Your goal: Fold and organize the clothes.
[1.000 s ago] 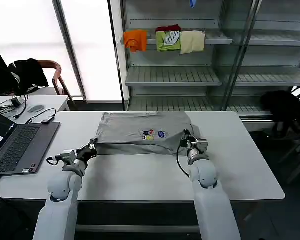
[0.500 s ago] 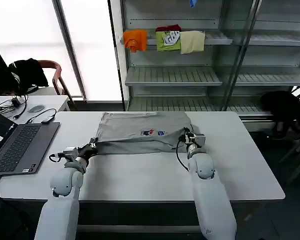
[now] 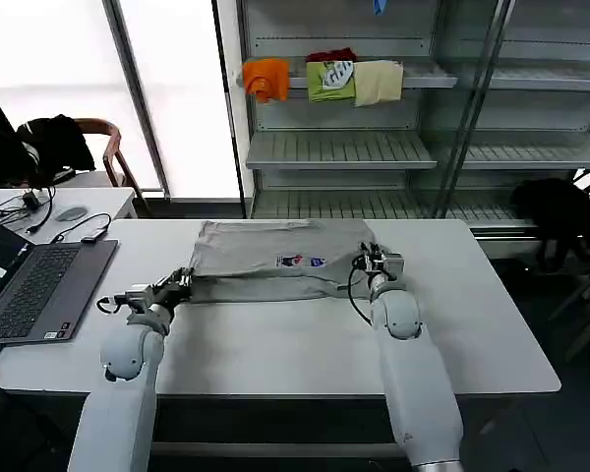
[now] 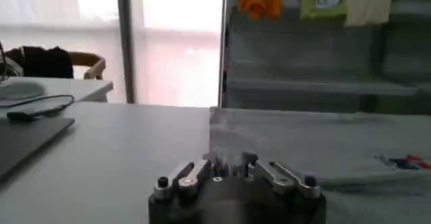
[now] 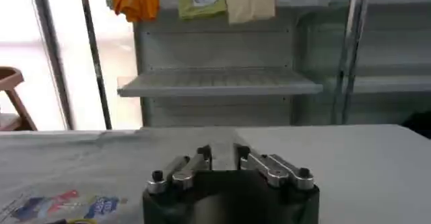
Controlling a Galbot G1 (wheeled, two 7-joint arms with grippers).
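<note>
Over the last second I have carried the near hem of the grey printed T-shirt (image 3: 280, 264) away from me, so the fold now covers more of the chest print and the bottom-up fold looks well along. My left gripper (image 3: 184, 279) is pinched tight on the hem's left corner and my right gripper (image 3: 370, 262) on its right corner. The shirt lies mid-table on the white table (image 3: 305, 344), toward the far edge.
</note>
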